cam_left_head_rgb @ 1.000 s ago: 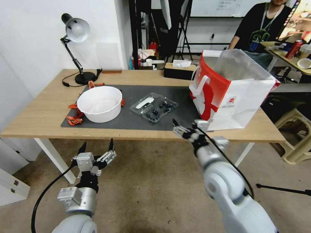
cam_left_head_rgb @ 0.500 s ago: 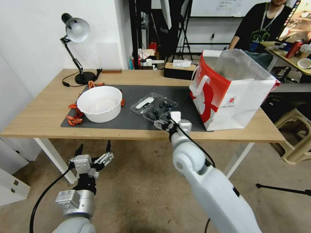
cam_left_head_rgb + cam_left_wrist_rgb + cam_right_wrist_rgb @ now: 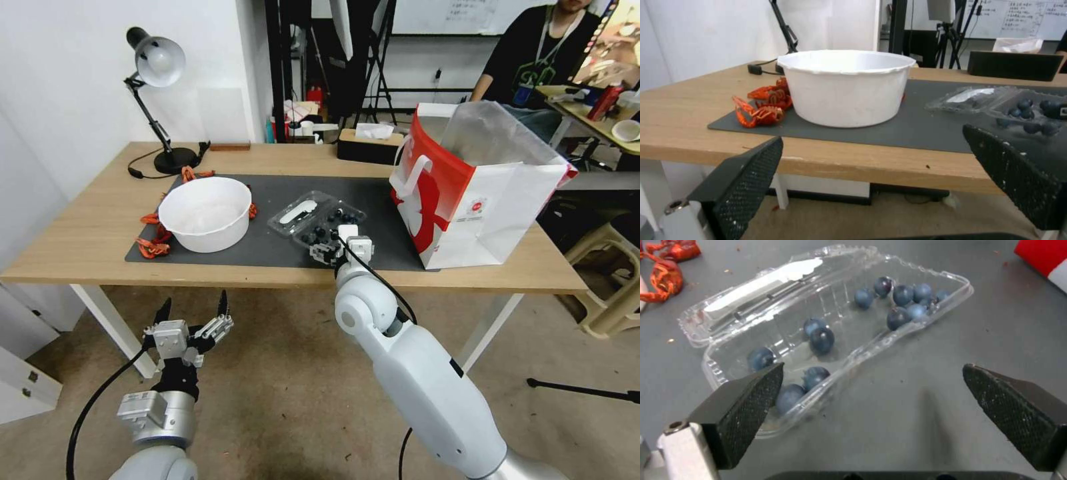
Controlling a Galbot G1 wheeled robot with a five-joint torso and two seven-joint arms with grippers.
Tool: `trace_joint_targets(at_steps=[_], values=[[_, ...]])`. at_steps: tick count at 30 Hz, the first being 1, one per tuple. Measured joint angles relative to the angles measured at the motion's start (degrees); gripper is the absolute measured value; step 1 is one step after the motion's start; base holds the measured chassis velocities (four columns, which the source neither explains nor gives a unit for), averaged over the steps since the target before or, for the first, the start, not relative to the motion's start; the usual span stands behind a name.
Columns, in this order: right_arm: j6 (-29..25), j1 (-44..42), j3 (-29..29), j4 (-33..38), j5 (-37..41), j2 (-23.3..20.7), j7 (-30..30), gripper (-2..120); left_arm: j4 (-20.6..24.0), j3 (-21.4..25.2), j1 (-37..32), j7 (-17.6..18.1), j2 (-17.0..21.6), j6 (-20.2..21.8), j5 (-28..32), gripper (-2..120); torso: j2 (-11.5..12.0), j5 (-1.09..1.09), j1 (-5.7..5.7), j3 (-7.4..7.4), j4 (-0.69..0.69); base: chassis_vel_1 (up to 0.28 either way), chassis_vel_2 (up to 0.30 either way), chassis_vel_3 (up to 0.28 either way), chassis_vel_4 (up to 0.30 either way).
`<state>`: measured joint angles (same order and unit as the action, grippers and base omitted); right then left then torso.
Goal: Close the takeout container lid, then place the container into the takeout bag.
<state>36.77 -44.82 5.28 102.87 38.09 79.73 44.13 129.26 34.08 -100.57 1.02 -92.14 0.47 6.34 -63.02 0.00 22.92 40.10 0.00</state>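
The takeout container (image 3: 331, 227) lies open on the dark mat, a clear clamshell with blueberries (image 3: 821, 339) in its tray. Its lid (image 3: 297, 212) lies flat beside the tray on the bowl's side, white label (image 3: 764, 283) facing up. My right gripper (image 3: 331, 252) hovers at the tray's near edge, open, with nothing between its fingers (image 3: 746, 406). The takeout bag (image 3: 467, 193) stands open at the mat's right end, red and white, with a clear liner sticking out. My left gripper (image 3: 193, 313) hangs open in front of the table's edge, facing the bowl.
A large white bowl (image 3: 205, 213) sits on the mat's left part, with red crayfish (image 3: 760, 106) beside it. A desk lamp (image 3: 157, 73) and a black tissue box (image 3: 369, 143) stand at the back. A bare strip of grey mat (image 3: 387, 200) lies between container and bag.
My right arm has swung left and forward from the table's front edge to the container's near side. The left gripper has sunk slightly.
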Motion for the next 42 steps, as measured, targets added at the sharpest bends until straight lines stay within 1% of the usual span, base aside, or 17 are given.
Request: trace_joint_targets(at_steps=[10, 17, 33, 42], values=[[1.7, -0.6, -1.1, 1.4, 2.4, -0.5, 1.2, 100, -0.1, 0.0, 0.1, 0.3, 0.0, -0.5, 0.2, 100, 0.0, 0.00, 0.00, 0.00, 0.00, 0.000, 0.000, 0.000, 0.000], [2.8, -1.6, -2.4, 2.6, 4.0, -1.8, 1.6, 100, -0.2, -0.2, 0.3, 0.4, 0.0, -0.7, 0.2, 100, 0.0, 0.00, 0.00, 0.00, 0.00, 0.000, 0.000, 0.000, 0.000], [3.6, -3.8, -6.6, 5.3, 5.8, -5.5, 1.2, 100, -0.9, -0.7, 0.9, 0.6, 0.0, -1.0, 0.2, 100, 0.0, 0.01, 0.00, 0.00, 0.00, 0.000, 0.000, 0.000, 0.000], [3.6, -4.0, -8.5, 5.5, 6.0, -6.1, 0.8, 100, -1.0, -1.0, 0.9, 0.6, 0.0, -1.0, 0.2, 100, 0.0, 0.00, 0.00, 0.00, 0.00, 0.000, 0.000, 0.000, 0.000]])
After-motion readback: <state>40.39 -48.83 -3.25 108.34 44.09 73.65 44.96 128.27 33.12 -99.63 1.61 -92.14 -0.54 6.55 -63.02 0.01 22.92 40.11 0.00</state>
